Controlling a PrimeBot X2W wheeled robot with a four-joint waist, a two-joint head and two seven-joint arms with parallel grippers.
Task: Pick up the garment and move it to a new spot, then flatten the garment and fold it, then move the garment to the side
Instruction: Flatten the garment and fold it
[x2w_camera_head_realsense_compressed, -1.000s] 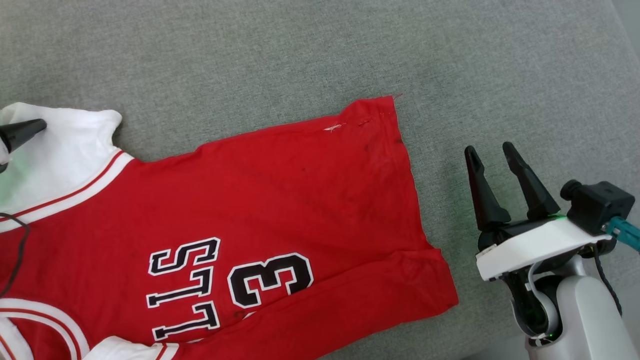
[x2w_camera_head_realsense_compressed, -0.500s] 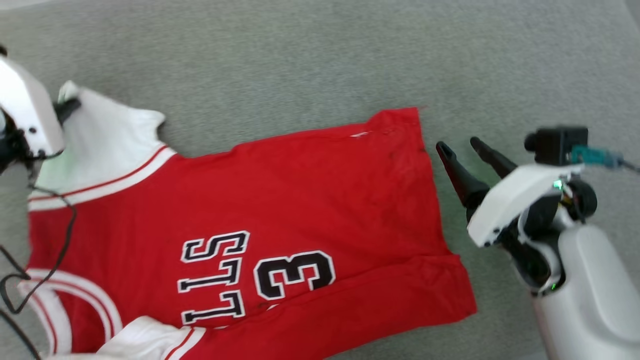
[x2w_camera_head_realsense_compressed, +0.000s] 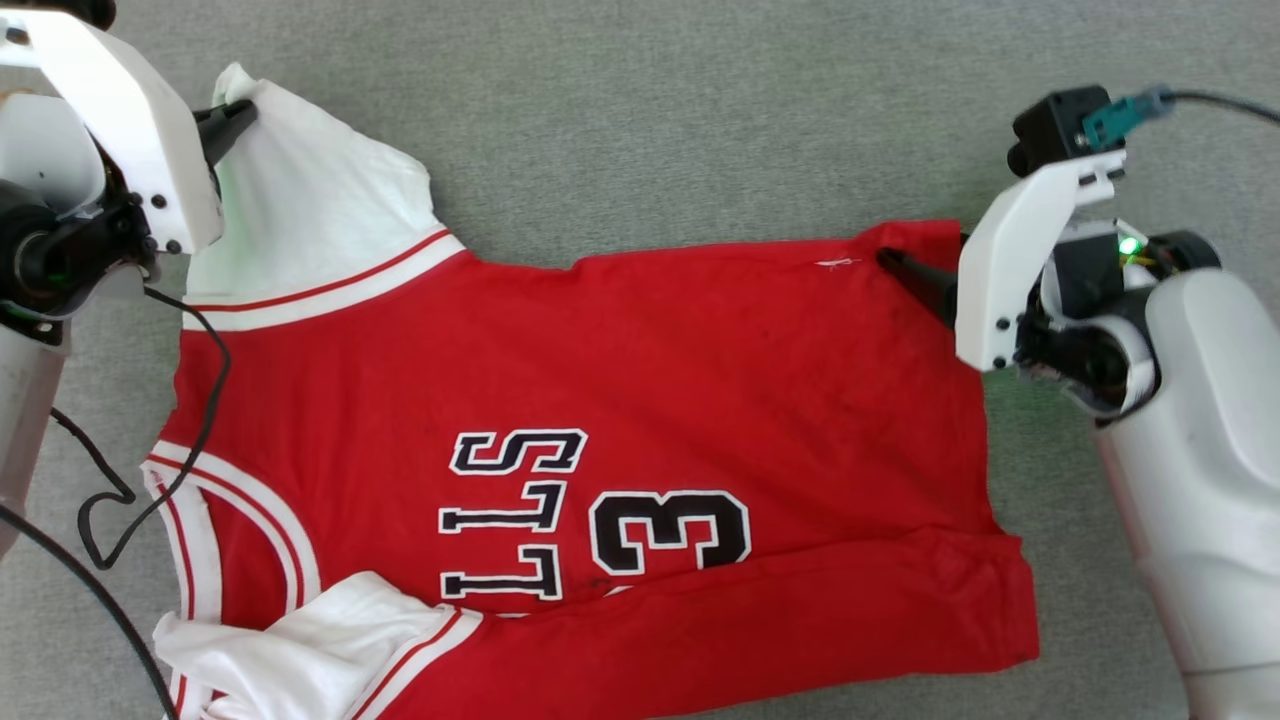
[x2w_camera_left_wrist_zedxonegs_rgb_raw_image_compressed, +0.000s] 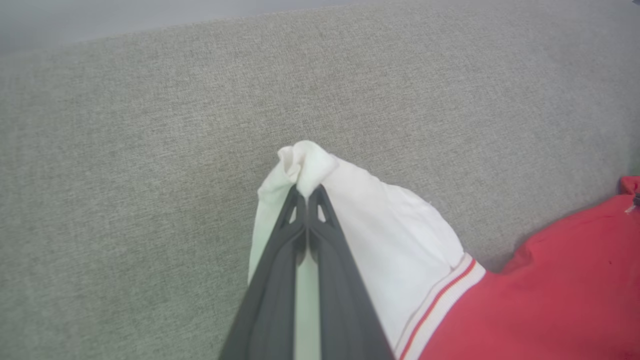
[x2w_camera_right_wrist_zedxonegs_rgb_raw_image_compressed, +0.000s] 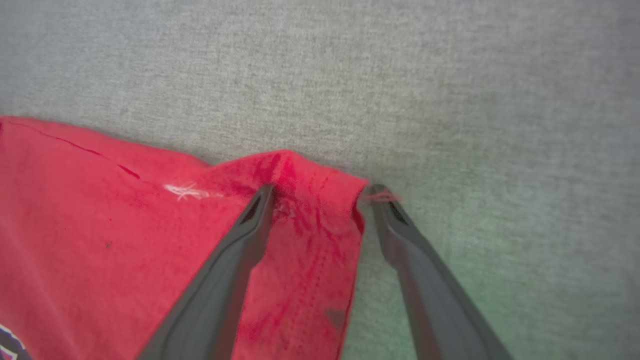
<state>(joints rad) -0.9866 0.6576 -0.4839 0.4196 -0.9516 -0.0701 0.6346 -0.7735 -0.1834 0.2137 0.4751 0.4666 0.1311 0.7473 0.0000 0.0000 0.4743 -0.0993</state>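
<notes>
The garment (x2w_camera_head_realsense_compressed: 620, 370), a red jersey with white sleeves and black lettering, lies spread on a grey fabric surface. At the upper left my left gripper (x2w_camera_head_realsense_compressed: 238, 112) is shut on the tip of the far white sleeve (x2w_camera_head_realsense_compressed: 310, 220). In the left wrist view its fingers (x2w_camera_left_wrist_zedxonegs_rgb_raw_image_compressed: 307, 195) pinch a bunched bit of that sleeve (x2w_camera_left_wrist_zedxonegs_rgb_raw_image_compressed: 385, 235). My right gripper (x2w_camera_head_realsense_compressed: 905, 268) stands open at the far hem corner. In the right wrist view, the right gripper (x2w_camera_right_wrist_zedxonegs_rgb_raw_image_compressed: 322, 192) has one finger on the red cloth (x2w_camera_right_wrist_zedxonegs_rgb_raw_image_compressed: 125, 225) and the other just off the corner.
A black cable (x2w_camera_head_realsense_compressed: 205, 400) hangs from my left arm and loops across the jersey's collar side. The near white sleeve (x2w_camera_head_realsense_compressed: 320, 640) lies crumpled at the lower left. Grey fabric surface (x2w_camera_head_realsense_compressed: 700, 120) stretches beyond the garment, and its far edge (x2w_camera_left_wrist_zedxonegs_rgb_raw_image_compressed: 100, 37) shows in the left wrist view.
The head camera has shifted. My left gripper has shut on the white sleeve tip. My right gripper has come from beside the garment to its far hem corner, still open.
</notes>
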